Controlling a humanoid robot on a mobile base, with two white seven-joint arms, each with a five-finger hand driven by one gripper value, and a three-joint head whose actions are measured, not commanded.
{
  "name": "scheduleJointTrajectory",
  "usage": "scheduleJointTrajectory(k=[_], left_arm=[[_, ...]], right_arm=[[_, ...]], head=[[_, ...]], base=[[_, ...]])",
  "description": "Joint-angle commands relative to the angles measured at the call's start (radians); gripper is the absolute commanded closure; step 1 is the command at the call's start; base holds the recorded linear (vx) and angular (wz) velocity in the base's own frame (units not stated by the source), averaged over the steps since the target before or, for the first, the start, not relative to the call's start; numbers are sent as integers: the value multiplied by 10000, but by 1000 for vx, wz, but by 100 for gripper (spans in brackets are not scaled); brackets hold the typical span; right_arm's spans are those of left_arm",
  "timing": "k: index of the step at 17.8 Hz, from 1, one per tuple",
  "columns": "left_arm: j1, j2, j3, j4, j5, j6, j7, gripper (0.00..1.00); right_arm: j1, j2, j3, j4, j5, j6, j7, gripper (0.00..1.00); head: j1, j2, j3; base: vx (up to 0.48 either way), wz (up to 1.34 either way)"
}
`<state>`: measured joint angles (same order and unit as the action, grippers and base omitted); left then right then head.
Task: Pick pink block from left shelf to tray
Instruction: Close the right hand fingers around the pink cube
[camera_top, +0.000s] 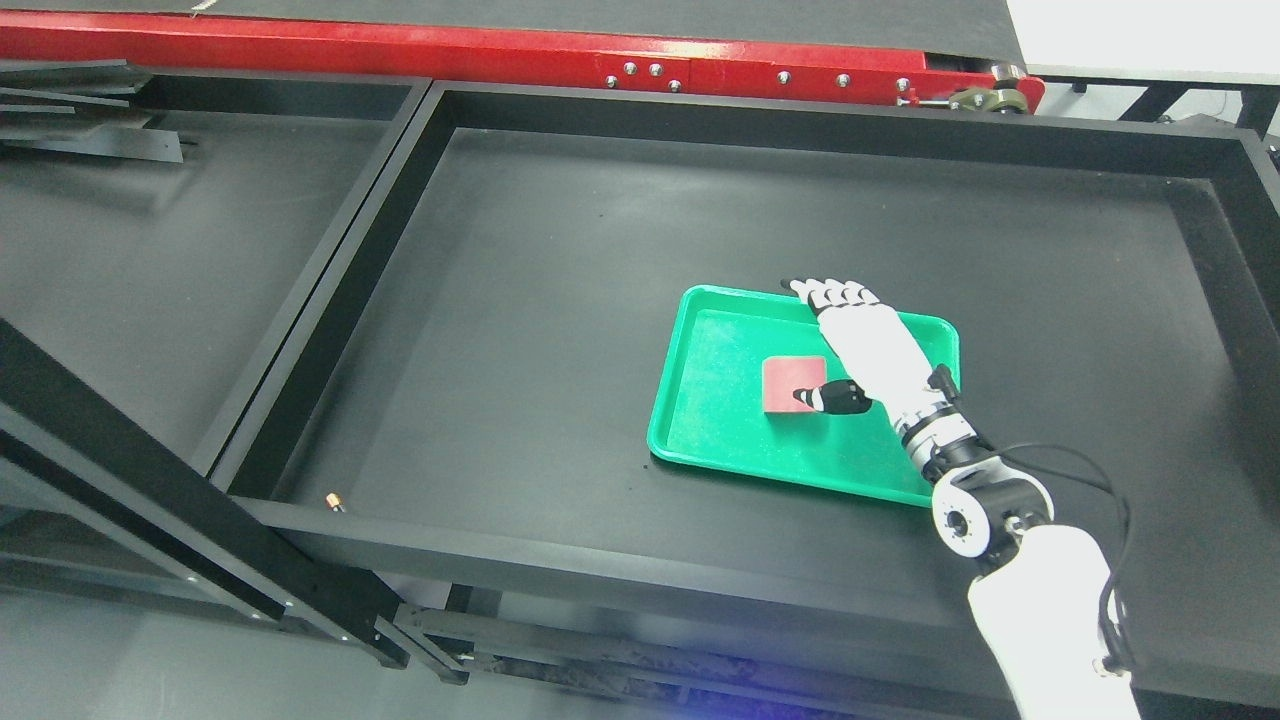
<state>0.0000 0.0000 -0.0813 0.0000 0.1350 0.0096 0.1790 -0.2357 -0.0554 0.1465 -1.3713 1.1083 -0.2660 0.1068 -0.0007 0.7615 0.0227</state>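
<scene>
Right hand (868, 345): fingers extended, grasping nothing, thumb touching pink block (793, 380). Block: flat in green tray (700, 340); likely light, stiff; grip opposite edges.

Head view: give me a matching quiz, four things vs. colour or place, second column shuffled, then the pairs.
Things:
1. block
2. tray
3. right hand
4. beam

Descriptions:
A. red, along the top edge
B. green, on the black table
C. white with dark fingertips, over the tray
D. pinkish red, lying in the tray

Pairs: 1-D, 2-B, 3-C, 4-A
</scene>
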Motion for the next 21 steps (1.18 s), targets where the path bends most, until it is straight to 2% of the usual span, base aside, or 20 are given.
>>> scheduleJointTrajectory(k=[1, 5, 11, 14, 21], left_arm=[[-292, 175, 0, -175, 0, -4, 4, 0], [-307, 175, 0, -175, 0, -4, 4, 0], [-292, 175, 0, -175, 0, -4, 4, 0], [-292, 175, 0, -175, 0, -4, 4, 0], [-292, 175, 0, -175, 0, -4, 4, 0]], right_arm=[[-619, -319, -498, -170, -437, -635, 159, 1], [-481, -351, -406, -124, -406, -868, 894, 1], [-1017, -106, -100, 734, -299, -792, 957, 1], [-1293, -75, 7, 1224, -283, -776, 1461, 1], [-1646, -59, 54, 1686, -283, -746, 1570, 1]], head=[[0, 0, 0], [0, 0, 0], [0, 0, 0], [0, 0, 0], [0, 0, 0]], base=[[-47, 0], [-40, 1], [-9, 0], [36, 1], [50, -3]])
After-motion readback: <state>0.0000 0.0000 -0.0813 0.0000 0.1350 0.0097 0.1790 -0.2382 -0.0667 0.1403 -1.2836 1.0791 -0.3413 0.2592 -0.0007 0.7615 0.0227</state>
